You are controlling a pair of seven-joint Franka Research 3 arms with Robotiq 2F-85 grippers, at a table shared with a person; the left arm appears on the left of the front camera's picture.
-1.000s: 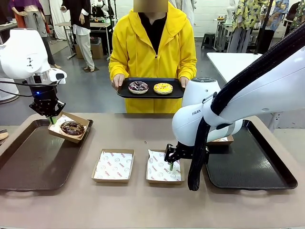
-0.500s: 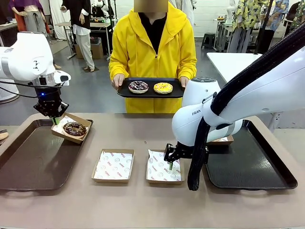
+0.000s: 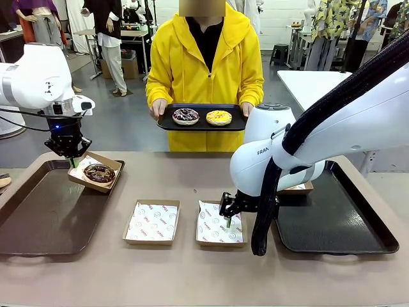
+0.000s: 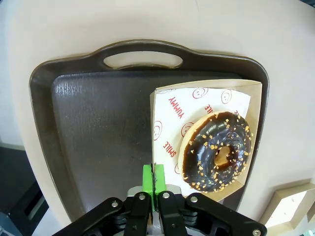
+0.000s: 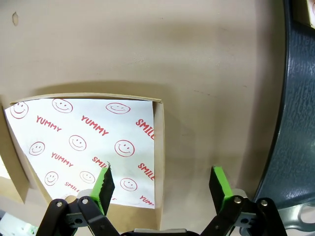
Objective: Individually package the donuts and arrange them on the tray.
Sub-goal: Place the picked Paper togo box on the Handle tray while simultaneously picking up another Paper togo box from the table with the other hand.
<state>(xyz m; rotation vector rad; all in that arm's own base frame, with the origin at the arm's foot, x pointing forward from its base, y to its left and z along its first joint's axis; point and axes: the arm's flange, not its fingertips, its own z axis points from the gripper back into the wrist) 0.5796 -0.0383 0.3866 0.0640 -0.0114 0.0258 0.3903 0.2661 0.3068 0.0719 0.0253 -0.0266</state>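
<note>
Nearest me, the right hand (image 5: 161, 183) is spread wide and straddles one wall of an empty shallow cardboard box lined with smiley-print paper (image 5: 88, 137). One green pad is over the lining, the other over the bare beige worktop (image 5: 197, 59). Risk: if I close here, the inner pad may catch the loose paper and drag it askew, or the light box may skate sideways into the second empty lined box (image 3: 152, 222) near it.

Further off, the left hand (image 4: 153, 174) is pressed together on the thin wall of a third lined cardboard box (image 4: 197, 98), which carries a chocolate-glazed ring donut with nut bits (image 4: 216, 150). This box is at a corner of the dark brown plastic tray (image 4: 98, 147), its outer edge overlapping the rim. I cannot tell whether it rests or hangs. Risk: released here, it may settle tilted on the rim and the donut may slide out.

Farthest, a person holds a black tray (image 3: 167, 123) with a purple-brown sprinkled donut (image 3: 185, 116) and a yellow donut (image 3: 219, 118), well apart from both hands.
</note>
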